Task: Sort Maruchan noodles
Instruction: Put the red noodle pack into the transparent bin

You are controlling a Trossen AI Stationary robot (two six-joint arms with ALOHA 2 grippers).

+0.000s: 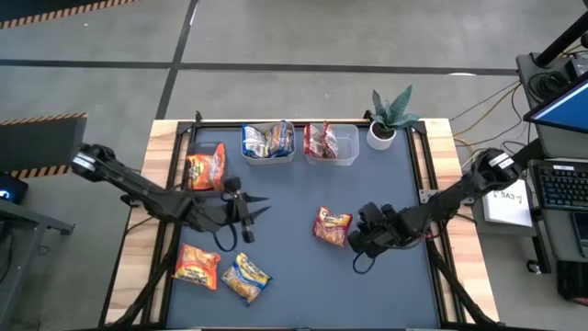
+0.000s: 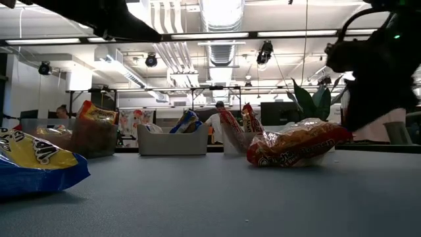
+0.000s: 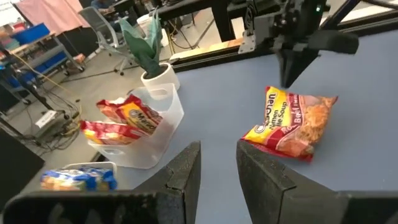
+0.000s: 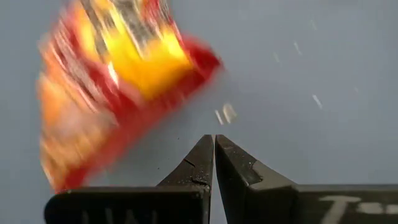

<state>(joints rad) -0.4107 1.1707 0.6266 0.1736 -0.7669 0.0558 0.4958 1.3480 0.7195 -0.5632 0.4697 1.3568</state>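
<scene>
A red-orange noodle packet [image 1: 332, 225] [image 3: 292, 121] [image 2: 296, 145] lies flat on the blue mat. My right gripper [image 1: 353, 241] [image 4: 214, 140] is shut, its tips just off that packet's edge on the side toward the table's right. Near the mat's middle my left gripper [image 1: 262, 205] [image 3: 217, 152] hovers open and holds nothing. An orange packet [image 1: 197, 265] and a yellow-and-blue packet [image 1: 245, 276] lie flat near the front left. Other packets stand in three clear tubs: orange [image 1: 204, 167], yellow-and-blue [image 1: 268, 141], red [image 1: 320, 141].
A potted plant [image 1: 388, 118] stands at the far right corner beside the red packets' tub [image 1: 344, 145]. The three tubs line the far edge. Bare mat [image 1: 303, 285] lies along the near edge, between the two arms. People and furniture show in the room behind.
</scene>
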